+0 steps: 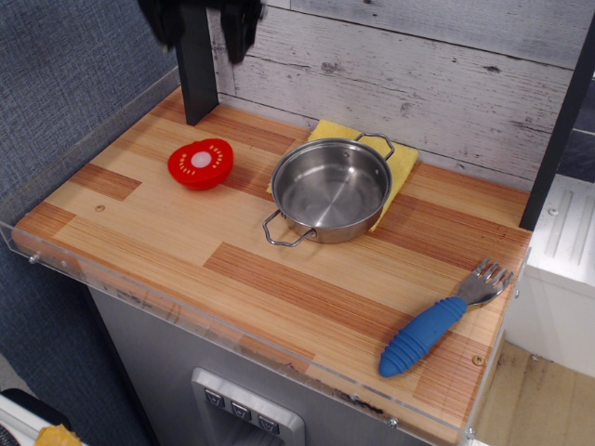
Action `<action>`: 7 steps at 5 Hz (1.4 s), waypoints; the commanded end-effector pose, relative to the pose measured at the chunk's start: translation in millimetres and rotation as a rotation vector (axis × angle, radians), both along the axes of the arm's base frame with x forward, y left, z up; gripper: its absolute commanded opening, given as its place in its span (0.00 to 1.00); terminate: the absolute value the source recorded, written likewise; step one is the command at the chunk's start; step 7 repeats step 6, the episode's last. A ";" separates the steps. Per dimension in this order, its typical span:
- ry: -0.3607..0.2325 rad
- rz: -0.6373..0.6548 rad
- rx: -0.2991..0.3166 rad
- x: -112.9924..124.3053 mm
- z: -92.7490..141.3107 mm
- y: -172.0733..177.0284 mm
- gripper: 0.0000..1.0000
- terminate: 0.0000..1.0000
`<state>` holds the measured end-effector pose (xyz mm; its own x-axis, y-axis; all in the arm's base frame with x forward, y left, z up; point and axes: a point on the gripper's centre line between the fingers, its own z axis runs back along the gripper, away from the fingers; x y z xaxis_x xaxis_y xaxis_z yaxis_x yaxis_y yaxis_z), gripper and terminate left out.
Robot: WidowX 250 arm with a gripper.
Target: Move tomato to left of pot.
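Note:
The red toy half-tomato (201, 163) lies on the wooden table, cut face up, just left of the shiny steel pot (331, 190). The pot stands upright and empty on a yellow cloth (402, 163). My black gripper (203, 26) is high at the top left edge of the view, well above the tomato. Its fingers (239, 32) are spread apart and hold nothing; its upper part is cut off by the frame.
A fork with a blue handle (435, 328) lies at the front right. A black post (196, 70) stands at the back left. A clear acrylic rim (84, 269) borders the table's right and front. A plank wall (428, 74) is behind.

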<state>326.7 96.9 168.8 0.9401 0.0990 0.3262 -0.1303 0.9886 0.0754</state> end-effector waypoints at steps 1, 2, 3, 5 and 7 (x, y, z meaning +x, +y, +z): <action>0.009 -0.020 -0.054 -31.6 24.2 -23.2 1.00 0.00; 0.090 -0.116 -0.119 -35.5 14.7 -33.6 1.00 0.00; 0.120 -0.153 -0.106 -39.6 8.2 -39.3 1.00 0.00; 0.154 -0.234 -0.063 -37.8 -3.0 -47.9 1.00 0.00; 0.154 -0.234 -0.063 -37.8 -3.0 -47.9 1.00 1.00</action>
